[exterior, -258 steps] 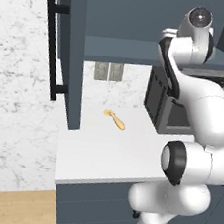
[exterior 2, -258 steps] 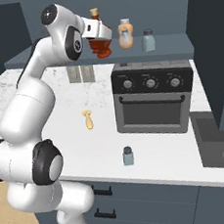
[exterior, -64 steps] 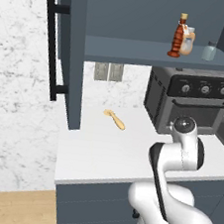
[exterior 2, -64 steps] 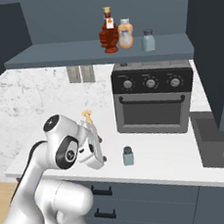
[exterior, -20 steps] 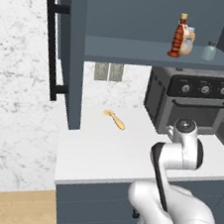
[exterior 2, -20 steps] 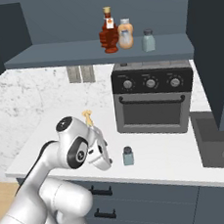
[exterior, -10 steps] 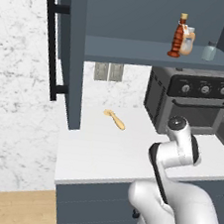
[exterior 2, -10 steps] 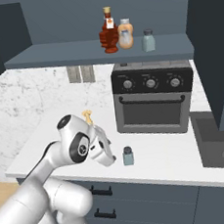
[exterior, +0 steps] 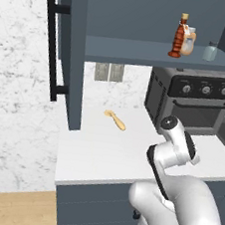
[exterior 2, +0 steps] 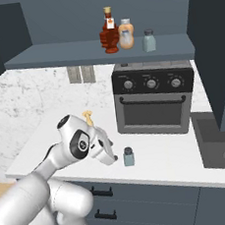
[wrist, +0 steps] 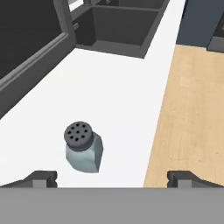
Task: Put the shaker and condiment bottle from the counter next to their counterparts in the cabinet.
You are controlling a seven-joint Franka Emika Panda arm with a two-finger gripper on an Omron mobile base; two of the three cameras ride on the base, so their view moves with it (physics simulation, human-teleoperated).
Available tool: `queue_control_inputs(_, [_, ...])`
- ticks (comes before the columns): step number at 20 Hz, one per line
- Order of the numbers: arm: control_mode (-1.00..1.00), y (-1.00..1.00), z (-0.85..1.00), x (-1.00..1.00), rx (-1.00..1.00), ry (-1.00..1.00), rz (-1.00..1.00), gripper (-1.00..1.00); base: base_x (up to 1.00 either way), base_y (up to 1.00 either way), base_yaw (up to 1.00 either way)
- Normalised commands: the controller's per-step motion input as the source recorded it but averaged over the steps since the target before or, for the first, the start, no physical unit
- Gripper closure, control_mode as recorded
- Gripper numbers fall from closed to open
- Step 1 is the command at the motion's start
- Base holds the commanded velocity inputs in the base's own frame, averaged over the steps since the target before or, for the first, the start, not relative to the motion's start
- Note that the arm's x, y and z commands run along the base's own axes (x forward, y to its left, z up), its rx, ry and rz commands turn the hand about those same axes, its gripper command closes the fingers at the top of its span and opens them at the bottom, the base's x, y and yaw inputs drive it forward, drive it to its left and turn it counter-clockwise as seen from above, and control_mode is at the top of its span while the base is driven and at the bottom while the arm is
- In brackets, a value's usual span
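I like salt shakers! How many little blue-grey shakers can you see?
2. One small blue-grey see-through shaker stands on the white counter before the black oven; another sits on the dark cabinet shelf.

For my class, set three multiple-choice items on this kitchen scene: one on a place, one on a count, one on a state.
1. Where does the shaker stand?
A. in the sink
B. on the counter
C. on the toaster oven

2. How many containers stand on the cabinet shelf?
A. three
B. one
C. five

3. How is the gripper?
A. shut on the shaker
B. shut on nothing
C. open

Key: B, it stands on the white slab before the oven; A, condiment bottle, orange bottle, second shaker; C, fingertips wide apart, shaker untouched.
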Motion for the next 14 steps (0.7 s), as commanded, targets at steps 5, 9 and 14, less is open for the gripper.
queue_control_inputs(5, [-1.0, 0.12, -0.37, 0.02, -0.07, 0.02, 0.0, -1.0, 0.0, 0.0, 0.0])
queue_control_inputs(9, [-1.0, 0.07, -0.23, 0.03, 0.0, 0.01, 0.0, -1.0, 0.0, 0.0, 0.0])
queue_control_inputs(14, [-1.0, 0.08, -0.1, 0.02, 0.0, 0.0, 0.0, -1.0, 0.0, 0.0, 0.0])
